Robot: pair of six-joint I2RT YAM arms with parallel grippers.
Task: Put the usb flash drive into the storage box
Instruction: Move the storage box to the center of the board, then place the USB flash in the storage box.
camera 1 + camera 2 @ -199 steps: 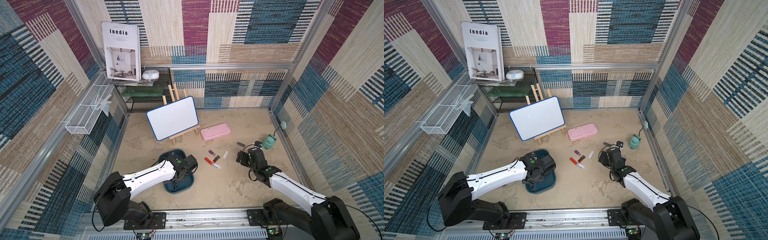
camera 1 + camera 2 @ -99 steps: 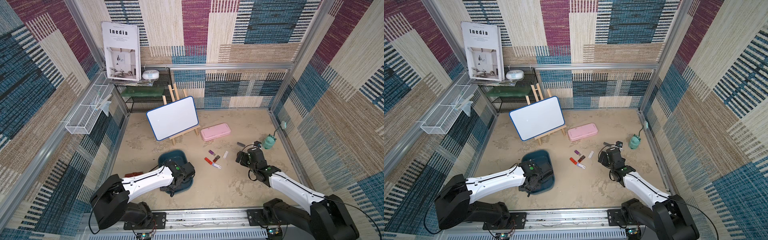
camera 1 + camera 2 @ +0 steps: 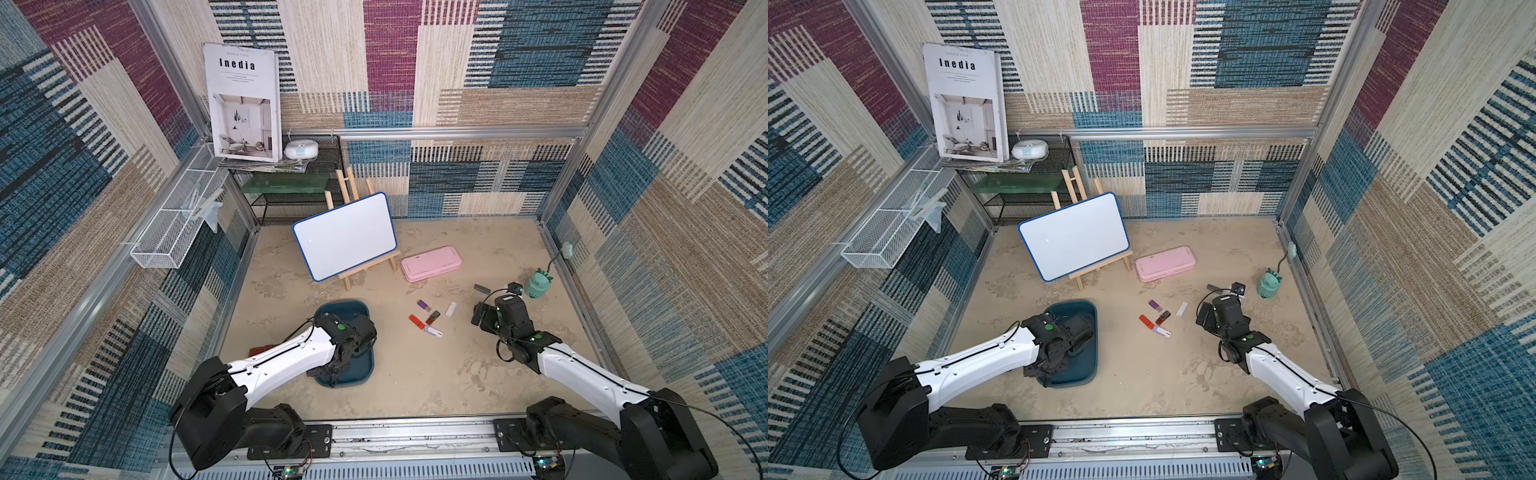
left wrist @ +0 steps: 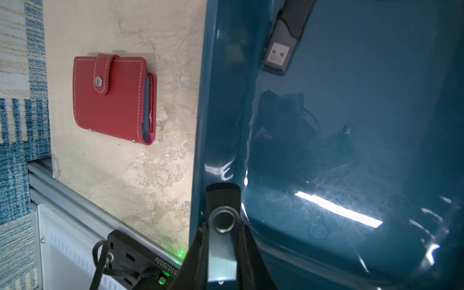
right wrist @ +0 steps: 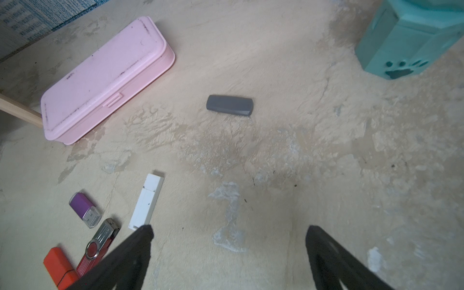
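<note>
Partway there imo: one dark drive (image 4: 283, 42) already in the storage box (image 4: 376, 105), left end effector (image 4: 223, 233) clamped on a black swivel usb flash drive (image 4: 223, 198) right over the box rim, right end effector (image 5: 229, 232) spread wide and empty, more loose drives (image 3: 432, 318) at the box's 3 o'clock, magazine (image 3: 243, 104) at 11 o'clock reads "Inedia".

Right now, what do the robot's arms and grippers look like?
The left arm and right arm match: white shells on the long link, black joints and bases, a thin black cable along the outside, and a green dot near the wrist. The fingers are black, narrow and tapered.
</note>
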